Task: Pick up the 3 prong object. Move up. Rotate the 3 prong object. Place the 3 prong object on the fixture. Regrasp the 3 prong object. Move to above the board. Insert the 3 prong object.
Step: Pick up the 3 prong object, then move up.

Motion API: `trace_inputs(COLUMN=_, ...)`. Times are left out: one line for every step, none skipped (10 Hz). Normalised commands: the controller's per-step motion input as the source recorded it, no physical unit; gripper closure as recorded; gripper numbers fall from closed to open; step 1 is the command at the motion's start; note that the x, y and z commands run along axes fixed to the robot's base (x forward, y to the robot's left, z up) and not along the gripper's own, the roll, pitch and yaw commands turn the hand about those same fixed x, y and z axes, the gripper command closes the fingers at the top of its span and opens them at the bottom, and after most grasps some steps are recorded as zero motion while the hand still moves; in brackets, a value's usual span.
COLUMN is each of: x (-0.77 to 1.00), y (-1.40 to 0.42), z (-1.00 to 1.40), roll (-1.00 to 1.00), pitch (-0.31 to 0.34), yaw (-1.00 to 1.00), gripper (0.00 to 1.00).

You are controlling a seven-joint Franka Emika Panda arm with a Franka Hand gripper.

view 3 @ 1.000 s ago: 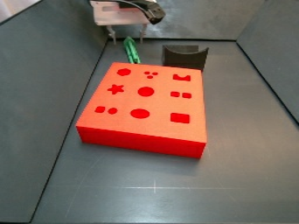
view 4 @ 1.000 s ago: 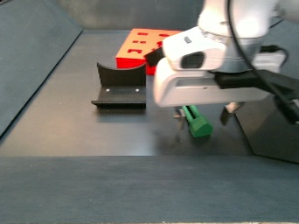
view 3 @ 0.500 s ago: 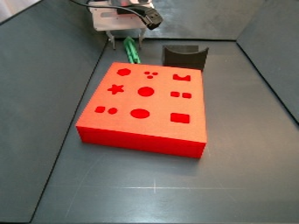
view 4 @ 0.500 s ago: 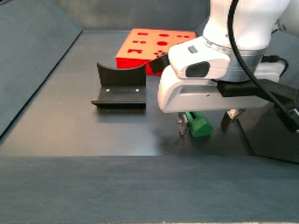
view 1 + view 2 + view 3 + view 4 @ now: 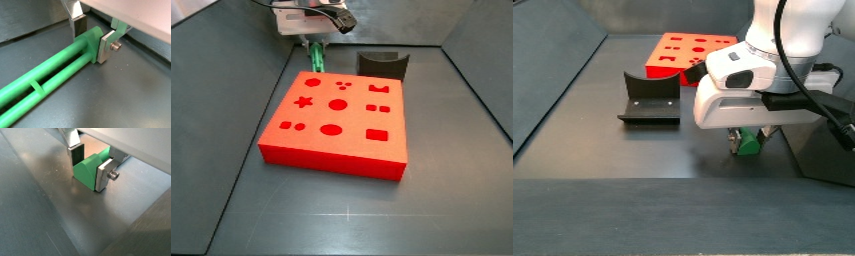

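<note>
**Peg gripped, still on the floor; rotation step comes next**

The gripper (image 5: 748,136) is clamped on the 3 prong object (image 5: 747,146), fingers (image 5: 102,172) closed against both sides of its green head. Over the last second the gripper has closed: in a side view the fingers stood open a second ago and are now shut on the peg, with its green head showing beneath the white gripper housing. This indicates the grasp is done and the lift has not yet started; rotating the peg is likely the next step.

The fixture (image 5: 649,100) stands well apart to one side of the gripper, empty. The board (image 5: 339,121) lies beyond the fixture, its holes unfilled.

Limits of view:
- The peg's third prong cannot be made out in any view.
- In a wrist view the peg's shaft (image 5: 47,80) runs out of frame.
- In a side view the housing hides part of the peg.
</note>
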Motion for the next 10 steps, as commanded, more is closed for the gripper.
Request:
trace_inputs(x=0.00, y=0.00, z=0.00, roll=0.00, pitch=0.000, yaw=0.00, gripper=1.00)
trace_inputs(x=0.00, y=0.00, z=0.00, roll=0.00, pitch=0.000, yaw=0.00, gripper=1.00)
trace_inputs(x=0.00, y=0.00, z=0.00, roll=0.00, pitch=0.000, yaw=0.00, gripper=1.00)
trace_inputs(x=0.00, y=0.00, z=0.00, roll=0.00, pitch=0.000, yaw=0.00, gripper=1.00)
trace_inputs(x=0.00, y=0.00, z=0.00, roll=0.00, pitch=0.000, yaw=0.00, gripper=1.00)
trace_inputs(x=0.00, y=0.00, z=0.00, roll=0.00, pitch=0.000, yaw=0.00, gripper=1.00)
trace_inputs(x=0.00, y=0.00, z=0.00, roll=0.00, pitch=0.000, yaw=0.00, gripper=1.00)
trace_inputs(x=0.00, y=0.00, z=0.00, roll=0.00, pitch=0.000, yaw=0.00, gripper=1.00)
trace_inputs(x=0.00, y=0.00, z=0.83, roll=0.00, pitch=0.000, yaw=0.00, gripper=1.00)
trace_inputs(x=0.05, y=0.02, z=0.87, roll=0.01, pitch=-0.017, yaw=0.00, gripper=1.00)
